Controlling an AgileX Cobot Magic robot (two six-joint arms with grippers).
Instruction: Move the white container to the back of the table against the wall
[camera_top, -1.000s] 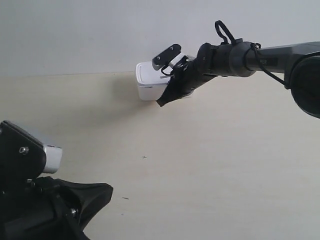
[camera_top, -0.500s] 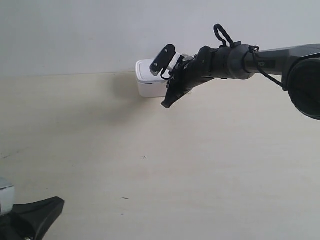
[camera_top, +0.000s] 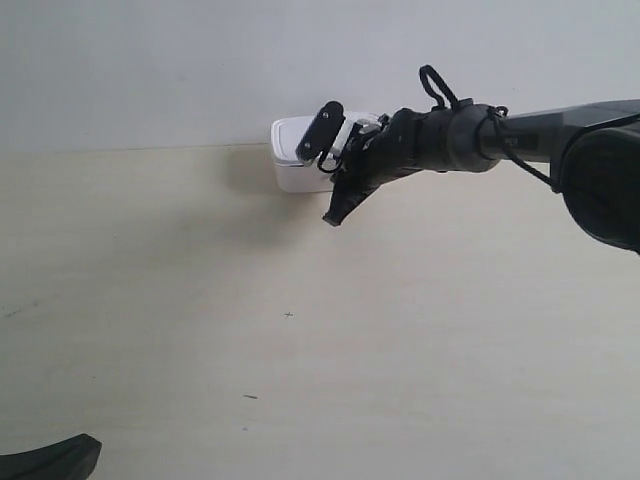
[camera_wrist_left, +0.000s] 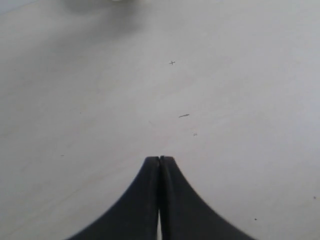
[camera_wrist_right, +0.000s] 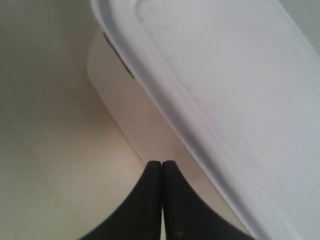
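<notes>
The white container (camera_top: 295, 160) stands at the back of the table (camera_top: 400, 330), up against the wall (camera_top: 150, 70). My right gripper (camera_top: 333, 218) is shut, empty, and points down at the table just in front of the box. The right wrist view shows the closed tips (camera_wrist_right: 161, 164) beside the container (camera_wrist_right: 210, 85), close under its lid rim. My left gripper (camera_wrist_left: 160, 159) is shut over bare table; only a dark sliver of that arm (camera_top: 50, 462) shows at the exterior view's bottom left corner.
A few tiny dark specks (camera_top: 288, 315) mark the pale table surface. The right arm (camera_top: 520, 130) stretches in from the exterior view's right edge, above the table's back part.
The right gripper has turned slightly and stayed close to the container's front. The left arm has pulled down and out of the exterior view almost entirely.
</notes>
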